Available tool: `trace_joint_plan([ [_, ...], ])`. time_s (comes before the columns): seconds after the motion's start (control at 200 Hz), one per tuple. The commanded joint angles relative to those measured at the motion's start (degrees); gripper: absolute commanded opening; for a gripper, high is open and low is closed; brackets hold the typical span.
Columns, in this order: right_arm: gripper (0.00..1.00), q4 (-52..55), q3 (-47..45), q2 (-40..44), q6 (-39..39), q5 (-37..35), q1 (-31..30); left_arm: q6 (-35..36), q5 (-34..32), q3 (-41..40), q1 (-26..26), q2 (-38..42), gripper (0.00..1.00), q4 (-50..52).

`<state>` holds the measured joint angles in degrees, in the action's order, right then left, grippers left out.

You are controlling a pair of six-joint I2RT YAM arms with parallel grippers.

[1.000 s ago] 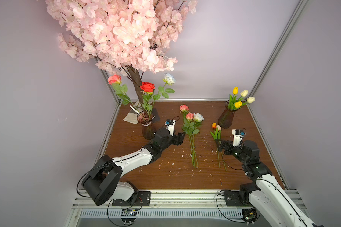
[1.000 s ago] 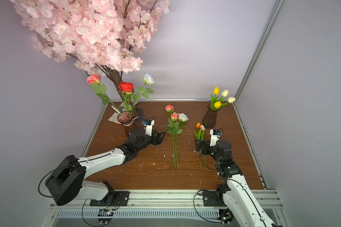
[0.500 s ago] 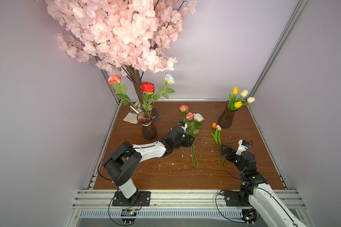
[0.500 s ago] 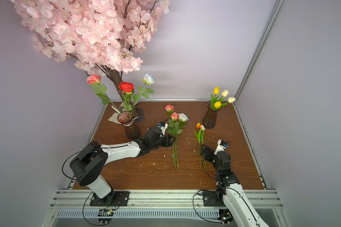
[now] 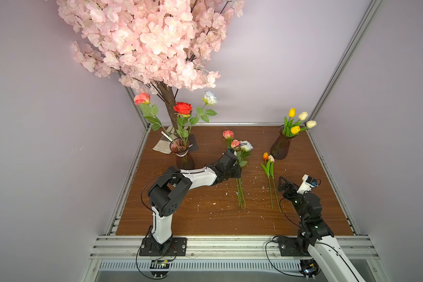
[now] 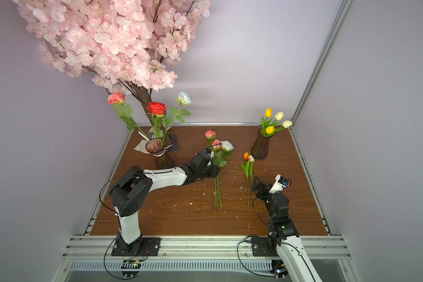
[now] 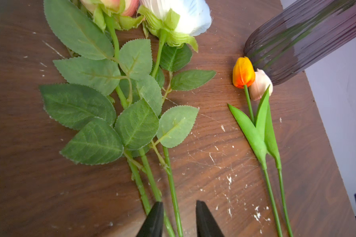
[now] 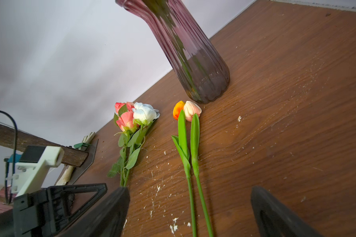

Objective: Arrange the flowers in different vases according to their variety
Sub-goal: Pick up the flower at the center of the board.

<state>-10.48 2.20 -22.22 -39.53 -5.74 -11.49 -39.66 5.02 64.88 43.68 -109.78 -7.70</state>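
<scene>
Three roses (image 7: 136, 123) lie centred on the table (image 5: 205, 219), tulips (image 5: 269, 168) at their 3 o'clock. The left hand (image 7: 179, 203), jaws part-open and unclamped, straddles their bare stems below the leaves, the sensible hold: likely light, thin, springy. The right hand (image 8: 190, 189) gapes empty.

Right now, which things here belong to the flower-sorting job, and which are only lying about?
Job: three loose roses, two loose tulips, rose vase, tulip vase.
Lying about: blossom tree, pale scrap at its foot, white flecks.
</scene>
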Motion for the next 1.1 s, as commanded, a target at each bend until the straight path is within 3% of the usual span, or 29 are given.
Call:
trace_joint_plan([
  [0.0,0.99,-1.7,0.2,-0.3,-0.5,-0.8,0.2,0.5,-2.7,2.6,0.4,-1.6,0.3,4.2],
  [0.62,0.99,-1.6,0.1,-0.5,-0.9,-0.8,0.2,1.8,-7.2,9.1,0.4,-9.0,0.28,9.7],
  [1.091,0.99,-1.5,0.1,-0.2,-0.8,-1.0,0.2,3.3,-9.9,12.6,0.4,-12.6,0.17,13.2],
])
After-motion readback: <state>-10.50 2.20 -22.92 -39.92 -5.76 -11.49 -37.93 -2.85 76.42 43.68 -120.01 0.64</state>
